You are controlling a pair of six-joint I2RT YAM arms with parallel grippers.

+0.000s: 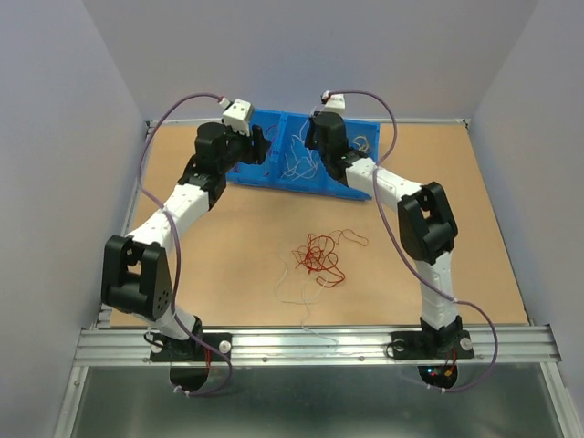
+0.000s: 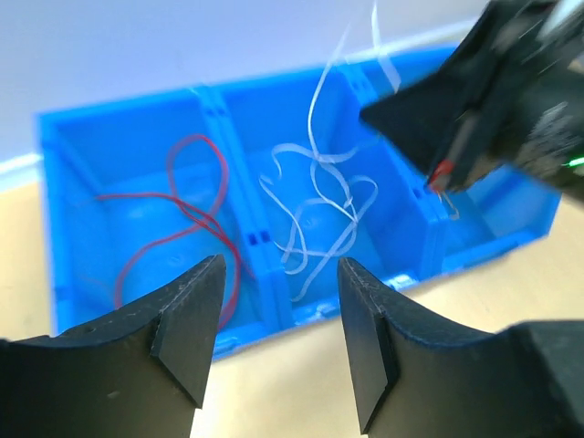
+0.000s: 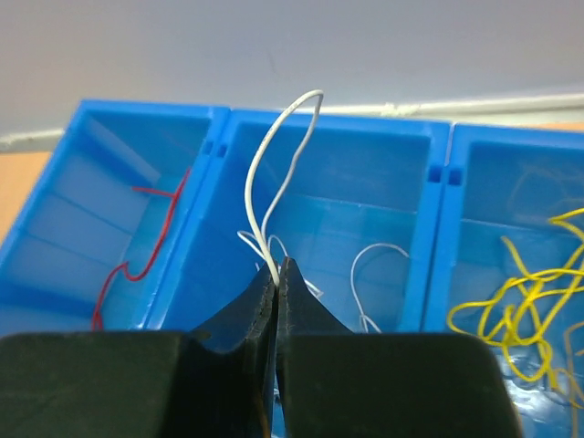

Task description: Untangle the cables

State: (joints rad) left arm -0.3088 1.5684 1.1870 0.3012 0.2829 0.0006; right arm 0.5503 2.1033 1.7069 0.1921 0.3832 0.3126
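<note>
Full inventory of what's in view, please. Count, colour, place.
Blue plastic bin: one, three compartments, far side of table.
Red wire in bin: at least one, left compartment.
White wires in bin: several, middle compartment.
Yellow wires in bin: several, right compartment.
Held white wire: one, arching up above the middle compartment.
Red wire clump: one tangle, table centre.
Loose white wires: a few, on the table at the clump's near-left side.
Wooden table: one, light brown.
Metal rail: one, silver, near edge, carrying the arm bases.
Left gripper: black, open, facing the bin.
Right gripper: black, shut on the held white wire.
</note>
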